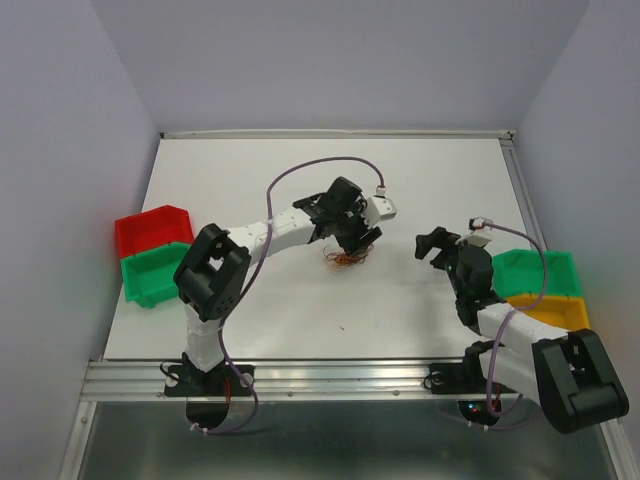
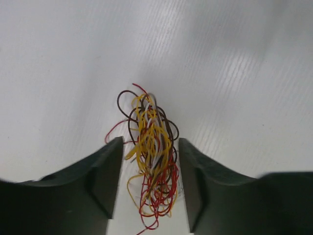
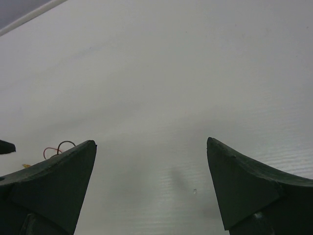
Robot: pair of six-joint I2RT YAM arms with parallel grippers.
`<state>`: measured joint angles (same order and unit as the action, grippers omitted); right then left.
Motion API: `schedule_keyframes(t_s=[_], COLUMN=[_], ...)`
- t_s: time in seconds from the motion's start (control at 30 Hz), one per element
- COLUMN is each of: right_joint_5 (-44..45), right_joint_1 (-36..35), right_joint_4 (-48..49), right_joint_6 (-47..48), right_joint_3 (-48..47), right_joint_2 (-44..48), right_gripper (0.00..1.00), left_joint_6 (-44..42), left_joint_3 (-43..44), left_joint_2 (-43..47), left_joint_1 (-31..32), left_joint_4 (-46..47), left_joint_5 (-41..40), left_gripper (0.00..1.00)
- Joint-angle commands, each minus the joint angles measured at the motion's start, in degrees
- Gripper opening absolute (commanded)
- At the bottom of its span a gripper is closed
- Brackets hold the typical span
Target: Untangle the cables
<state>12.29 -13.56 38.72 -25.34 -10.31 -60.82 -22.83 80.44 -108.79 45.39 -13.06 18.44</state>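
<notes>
One tangle of cables (image 2: 154,171) lies mid-counter (image 1: 400,180), its long axis pointing straight out from the left end effector (image 2: 150,142), which stands partly open astride it. Right end effector (image 3: 151,142): wide open, empty.

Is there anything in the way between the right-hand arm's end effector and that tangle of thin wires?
Nothing visible: only bare table lies between the right end effector and the cables. The left end effector, though, straddles the tangle, one finger on either side.
</notes>
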Motion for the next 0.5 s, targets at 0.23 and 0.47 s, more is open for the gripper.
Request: schedule_keyframes(t_s=[0.23,0.47], right_joint_5=[-24.4,-26.8], right_joint_1=[-0.3,-5.0], right_joint_4=[2.2,2.8], right_joint_6=[-0.1,-0.2], right_joint_3=[-8.1,-12.5], right_joint_2=[-8.5,-17.0], right_gripper=[0.94,0.79], left_joint_6=[1.7,0.9], left_joint_3=[-10.5,-8.3], left_joint_2=[15.7,9.8], left_joint_1=[-13.3,-12.6], left_joint_4=[5.6,2.8], left_joint_5=[13.4,14.6], left_gripper=[0.79,0.79])
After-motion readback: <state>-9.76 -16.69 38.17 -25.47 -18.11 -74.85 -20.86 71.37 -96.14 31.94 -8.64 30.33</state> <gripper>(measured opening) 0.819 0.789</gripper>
